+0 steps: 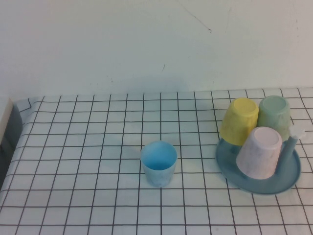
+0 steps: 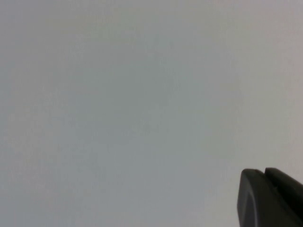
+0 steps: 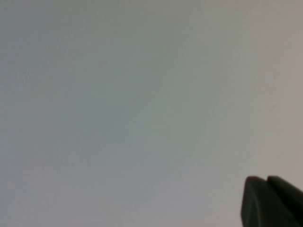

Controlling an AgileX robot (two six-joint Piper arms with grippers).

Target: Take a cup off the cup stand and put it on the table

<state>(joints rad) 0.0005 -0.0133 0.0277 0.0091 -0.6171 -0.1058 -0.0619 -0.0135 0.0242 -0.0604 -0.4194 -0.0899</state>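
The pale pink cup (image 1: 260,152) hangs upside down on a front peg of the round dusty-blue cup stand (image 1: 289,175) at the right of the table (image 1: 83,147). Neither arm shows in the high view. My left gripper (image 2: 262,172) shows only in the left wrist view, its two dark fingertips pressed together against a blank pale wall. My right gripper (image 3: 266,179) shows only in the right wrist view, likewise shut and empty. Both are far from the cup.
A yellow cup (image 1: 238,120) and a pale green cup (image 1: 274,113) also hang upside down on the stand. A bare peg with a white knob (image 1: 297,131) stands at its right. A light blue cup (image 1: 158,163) stands upright mid-table. The table's left edge (image 1: 11,142) drops off.
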